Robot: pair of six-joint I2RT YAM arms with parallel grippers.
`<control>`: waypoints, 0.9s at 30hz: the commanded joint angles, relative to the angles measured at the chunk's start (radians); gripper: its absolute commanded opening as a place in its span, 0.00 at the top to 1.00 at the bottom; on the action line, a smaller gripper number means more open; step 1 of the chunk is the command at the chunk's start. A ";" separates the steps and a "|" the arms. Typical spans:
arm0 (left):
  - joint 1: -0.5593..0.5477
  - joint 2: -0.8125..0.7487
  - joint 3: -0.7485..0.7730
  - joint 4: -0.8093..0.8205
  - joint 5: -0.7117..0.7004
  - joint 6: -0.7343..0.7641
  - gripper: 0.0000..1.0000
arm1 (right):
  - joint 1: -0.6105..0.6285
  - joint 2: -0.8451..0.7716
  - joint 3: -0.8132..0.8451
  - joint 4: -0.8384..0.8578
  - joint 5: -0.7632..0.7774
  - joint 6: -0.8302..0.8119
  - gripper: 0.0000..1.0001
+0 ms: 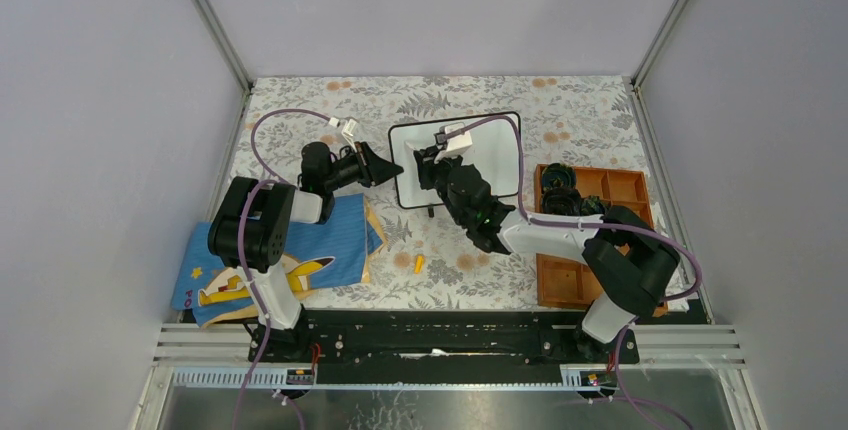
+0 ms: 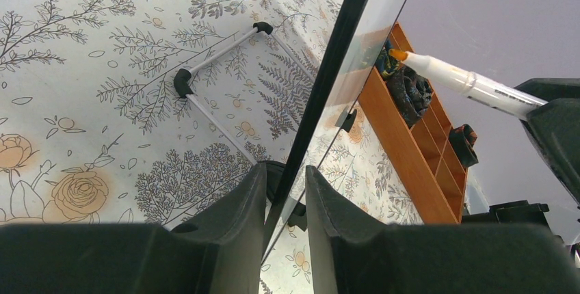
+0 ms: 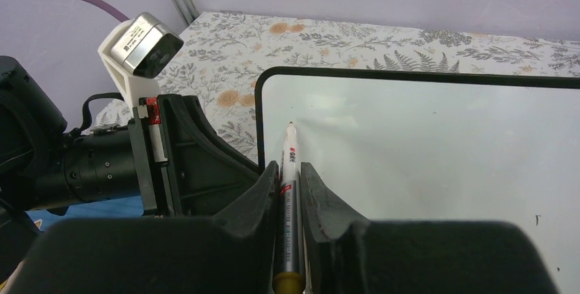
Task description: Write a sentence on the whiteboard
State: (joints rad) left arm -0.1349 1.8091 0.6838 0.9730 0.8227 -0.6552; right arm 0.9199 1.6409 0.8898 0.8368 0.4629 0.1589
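The whiteboard (image 1: 497, 150) stands tilted on the floral table, white with a thin black frame (image 3: 258, 113). My left gripper (image 1: 392, 168) is at its left edge. In the left wrist view its jaws (image 2: 284, 171) straddle the black frame (image 2: 335, 61), part open. My right gripper (image 1: 432, 162) hovers over the board's left part, shut (image 3: 290, 167) on a white marker (image 3: 289, 154). The marker's orange tip (image 2: 397, 55) points at the board near its upper left corner. The sentence is out of view; the board face (image 3: 424, 150) that shows is blank.
A wooden compartment tray (image 1: 600, 275) with dark objects (image 1: 560, 190) sits at the right. A blue cartoon cloth (image 1: 290, 255) lies at the left front. A small orange cap (image 1: 418, 263) lies on the tablecloth. The board's wire stand (image 2: 219, 68) spreads behind it.
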 commanded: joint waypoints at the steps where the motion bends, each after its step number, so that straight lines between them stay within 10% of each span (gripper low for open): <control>1: -0.004 -0.023 0.016 0.013 -0.010 0.027 0.67 | -0.013 0.004 0.050 0.060 0.036 0.005 1.00; 27: -0.004 -0.028 0.016 0.007 -0.011 0.033 0.67 | -0.034 0.018 0.023 -0.012 0.030 0.045 1.00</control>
State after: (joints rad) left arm -0.1349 1.8088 0.6838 0.9726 0.8223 -0.6483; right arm 0.8963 1.6711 0.9131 0.8181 0.4625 0.1883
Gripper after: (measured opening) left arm 0.327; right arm 0.188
